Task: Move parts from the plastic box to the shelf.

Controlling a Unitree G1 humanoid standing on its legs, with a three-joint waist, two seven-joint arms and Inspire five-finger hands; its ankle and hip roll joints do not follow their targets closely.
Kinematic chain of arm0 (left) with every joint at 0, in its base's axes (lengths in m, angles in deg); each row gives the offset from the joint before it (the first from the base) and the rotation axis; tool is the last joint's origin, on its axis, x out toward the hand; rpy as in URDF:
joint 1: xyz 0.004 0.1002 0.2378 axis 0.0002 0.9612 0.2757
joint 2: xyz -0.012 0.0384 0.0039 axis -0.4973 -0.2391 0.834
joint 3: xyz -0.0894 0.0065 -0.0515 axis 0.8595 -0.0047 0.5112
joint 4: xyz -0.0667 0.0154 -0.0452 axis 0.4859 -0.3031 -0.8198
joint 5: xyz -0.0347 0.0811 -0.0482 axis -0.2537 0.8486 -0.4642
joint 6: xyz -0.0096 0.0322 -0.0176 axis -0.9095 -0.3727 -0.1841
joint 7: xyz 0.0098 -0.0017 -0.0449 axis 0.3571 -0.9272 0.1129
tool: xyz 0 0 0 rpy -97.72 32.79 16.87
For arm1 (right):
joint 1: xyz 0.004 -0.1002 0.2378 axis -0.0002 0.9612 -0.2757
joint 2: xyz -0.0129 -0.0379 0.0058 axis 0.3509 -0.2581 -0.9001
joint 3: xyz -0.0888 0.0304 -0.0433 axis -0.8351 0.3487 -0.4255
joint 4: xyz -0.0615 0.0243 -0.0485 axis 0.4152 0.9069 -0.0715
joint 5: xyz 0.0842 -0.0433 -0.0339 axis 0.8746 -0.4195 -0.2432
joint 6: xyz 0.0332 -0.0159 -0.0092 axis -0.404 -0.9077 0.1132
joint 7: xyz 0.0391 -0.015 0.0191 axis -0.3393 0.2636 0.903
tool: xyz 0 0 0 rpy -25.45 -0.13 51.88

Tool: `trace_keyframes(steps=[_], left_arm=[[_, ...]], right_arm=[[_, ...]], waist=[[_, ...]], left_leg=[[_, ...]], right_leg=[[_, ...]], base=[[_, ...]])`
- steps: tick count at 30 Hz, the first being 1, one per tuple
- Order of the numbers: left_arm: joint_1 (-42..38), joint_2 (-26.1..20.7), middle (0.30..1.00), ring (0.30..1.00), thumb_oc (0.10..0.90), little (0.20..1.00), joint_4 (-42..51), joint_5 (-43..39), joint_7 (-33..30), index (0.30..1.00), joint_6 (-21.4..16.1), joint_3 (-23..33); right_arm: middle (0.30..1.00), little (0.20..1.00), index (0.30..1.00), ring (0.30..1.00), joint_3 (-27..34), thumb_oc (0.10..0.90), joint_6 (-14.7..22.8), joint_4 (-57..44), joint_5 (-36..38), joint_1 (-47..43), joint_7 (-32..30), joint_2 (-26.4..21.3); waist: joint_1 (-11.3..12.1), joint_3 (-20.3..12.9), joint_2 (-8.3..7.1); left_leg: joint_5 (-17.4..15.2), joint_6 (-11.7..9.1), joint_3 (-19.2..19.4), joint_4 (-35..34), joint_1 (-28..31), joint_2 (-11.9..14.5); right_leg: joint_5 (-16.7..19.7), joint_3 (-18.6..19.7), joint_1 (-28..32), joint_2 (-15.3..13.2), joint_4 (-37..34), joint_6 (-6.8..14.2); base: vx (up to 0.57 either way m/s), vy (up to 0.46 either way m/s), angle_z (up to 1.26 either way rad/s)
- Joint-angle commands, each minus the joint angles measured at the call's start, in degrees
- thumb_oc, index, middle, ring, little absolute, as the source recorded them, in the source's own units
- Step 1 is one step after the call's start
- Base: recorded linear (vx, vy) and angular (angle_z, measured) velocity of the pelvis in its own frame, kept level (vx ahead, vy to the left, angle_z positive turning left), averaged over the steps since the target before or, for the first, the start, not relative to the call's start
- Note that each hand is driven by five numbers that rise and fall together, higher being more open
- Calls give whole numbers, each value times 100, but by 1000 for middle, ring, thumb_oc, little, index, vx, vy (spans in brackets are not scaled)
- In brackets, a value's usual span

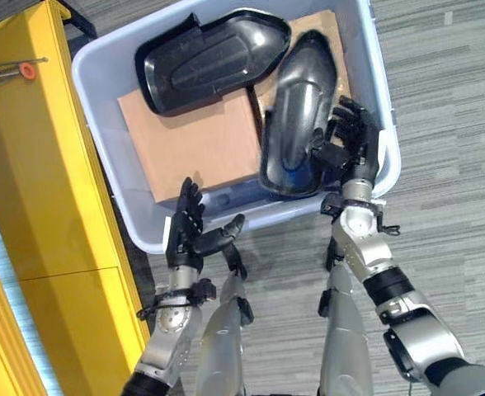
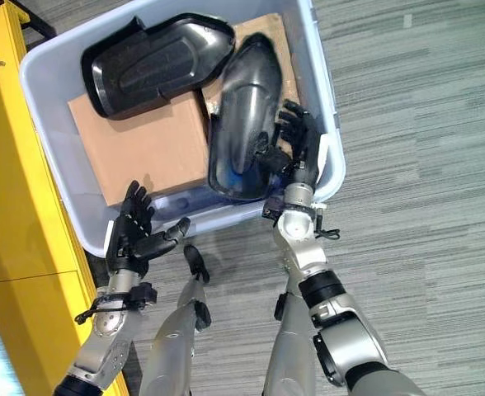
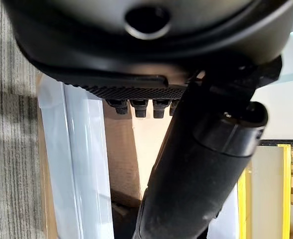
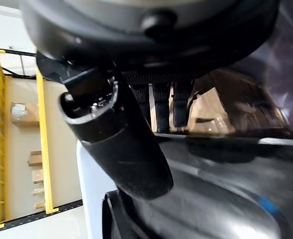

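The right hand [image 1: 351, 147] is inside the plastic box [image 1: 102, 74], its fingers closing around the edge of the nearer black part [image 1: 296, 115]. The left hand [image 1: 190, 231] hovers at the near wall, fingers spread and empty. To lift cleanly, the right fingers should probably curl under the part's rim while the left comes in to support its other side.

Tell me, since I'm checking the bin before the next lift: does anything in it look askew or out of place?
One thing: the glossy black part at the right hand lies lengthwise in the plastic box, while the other black part lies across the cardboard. No damage or spill shows.
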Motion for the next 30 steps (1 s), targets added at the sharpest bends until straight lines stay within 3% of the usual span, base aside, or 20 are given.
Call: trace_keyframes(steps=[1, 17, 30], left_arm=[[-177, -197, 1000, 1000, 900, 1000, -161, -54, 29, 1000, 72, -76], [-209, -161, 1000, 1000, 900, 1000, -186, -92, 13, 1000, 89, -105], [-189, -184, 1000, 1000, 900, 1000, -263, -102, 29, 1000, 119, 64]], right_arm=[[300, 300, 300, 300, 25, 400, -4, 119, 169, 428, 29, 97], [300, 300, 300, 300, 87, 400, 34, 200, 242, 410, -15, 91], [300, 300, 300, 300, 285, 400, 386, -1528, 334, 1248, 37, -59]], waist=[[28, 102, -84], [29, 102, -107], [-75, 102, -292]], left_leg=[[-436, -276, -224, 5, 260, 57], [-420, -274, -227, -38, 322, 42], [-475, -261, -307, -49, 893, 29]], right_leg=[[-109, -163, -54, 204, 26, -59], [-95, -195, 2, 196, 0, -43], [-128, -277, 656, 165, -31, -36]], base=[[0, 0, 0], [0, 0, 0], [-2, -2, 2]])
